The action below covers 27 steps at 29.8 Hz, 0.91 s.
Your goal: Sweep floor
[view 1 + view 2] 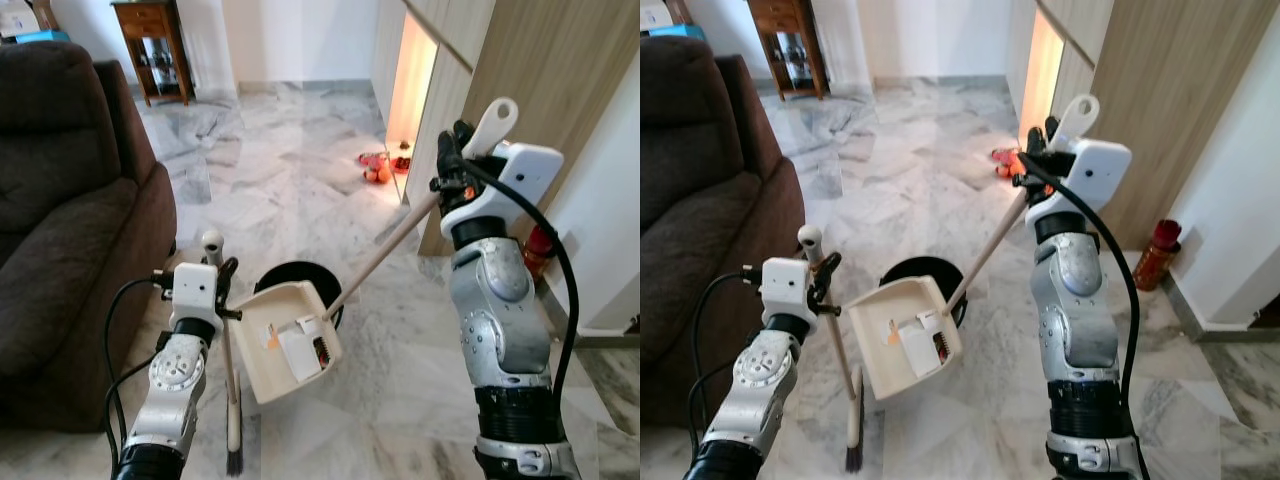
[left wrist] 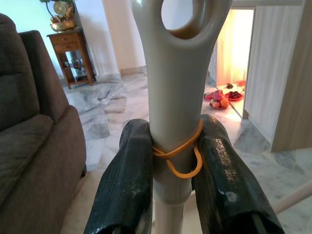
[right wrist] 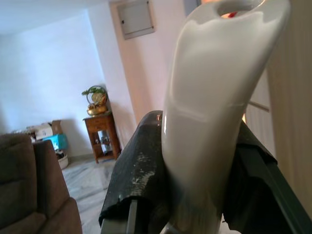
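My left gripper (image 1: 222, 272) is shut on the upper end of a beige broom handle (image 2: 170, 97), which has an orange rubber band round it. The broom (image 1: 232, 395) hangs upright with its dark bristles at the marble floor. My right gripper (image 1: 452, 150) is shut on the white top of the long dustpan handle (image 3: 214, 107). The handle slopes down to the cream dustpan (image 1: 290, 340), which is lifted and tilted over a round black bin (image 1: 300, 277). Paper scraps (image 1: 298, 345) and small debris lie inside the pan.
A dark brown sofa (image 1: 70, 220) stands on my left. A wooden side table (image 1: 155, 45) is at the far back. A wood-panelled wall (image 1: 530, 90) runs on my right, with a lit alcove holding red items (image 1: 380, 168). A red bottle (image 1: 1155, 255) stands by the wall.
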### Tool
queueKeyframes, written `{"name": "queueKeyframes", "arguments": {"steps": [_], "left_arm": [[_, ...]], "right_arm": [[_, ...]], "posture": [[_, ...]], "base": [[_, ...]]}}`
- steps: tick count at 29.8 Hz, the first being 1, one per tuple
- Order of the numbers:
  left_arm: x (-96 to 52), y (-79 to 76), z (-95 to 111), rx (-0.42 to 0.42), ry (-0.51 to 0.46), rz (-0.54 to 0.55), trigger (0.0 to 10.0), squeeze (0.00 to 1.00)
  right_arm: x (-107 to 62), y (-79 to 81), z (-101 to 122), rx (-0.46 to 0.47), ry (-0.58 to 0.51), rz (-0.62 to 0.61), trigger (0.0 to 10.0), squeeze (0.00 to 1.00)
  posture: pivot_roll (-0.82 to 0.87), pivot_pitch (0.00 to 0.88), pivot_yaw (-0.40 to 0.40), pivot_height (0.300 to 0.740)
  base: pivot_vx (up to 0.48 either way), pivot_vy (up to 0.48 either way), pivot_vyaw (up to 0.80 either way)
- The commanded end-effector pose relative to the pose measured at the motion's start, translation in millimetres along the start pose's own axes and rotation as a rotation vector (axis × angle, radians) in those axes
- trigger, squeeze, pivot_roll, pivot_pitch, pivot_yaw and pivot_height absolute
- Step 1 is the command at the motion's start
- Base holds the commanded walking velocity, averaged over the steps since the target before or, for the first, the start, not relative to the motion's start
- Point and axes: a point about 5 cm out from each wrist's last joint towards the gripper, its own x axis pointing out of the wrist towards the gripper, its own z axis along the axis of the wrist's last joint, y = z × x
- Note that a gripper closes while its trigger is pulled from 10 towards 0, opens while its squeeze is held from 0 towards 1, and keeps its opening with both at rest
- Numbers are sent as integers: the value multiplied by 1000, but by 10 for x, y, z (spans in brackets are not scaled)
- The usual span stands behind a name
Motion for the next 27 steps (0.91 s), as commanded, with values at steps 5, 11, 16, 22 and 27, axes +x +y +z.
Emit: {"name": "queueKeyframes", "arguments": {"steps": [5,11,16,22,27], "left_arm": [[34,39,69,16,-35,16,10000,0],[39,45,72,18,-37,20,10000,0],[41,55,75,19,-39,24,10000,0],[45,60,76,20,-40,28,10000,0],[45,59,76,19,-40,30,10000,0]], "right_arm": [[39,104,197,36,-81,42,10000,0],[41,134,192,36,-77,60,10000,0],[44,165,200,36,-82,74,10000,0],[44,196,227,36,-93,99,10000,0],[43,194,228,40,-92,103,10000,0]], "posture": [[114,0,20,740],[119,0,19,740],[122,0,18,740],[120,0,17,740],[120,0,16,740]], "base": [[358,0,106],[358,0,0],[355,0,0],[354,0,572],[354,0,788]]}}
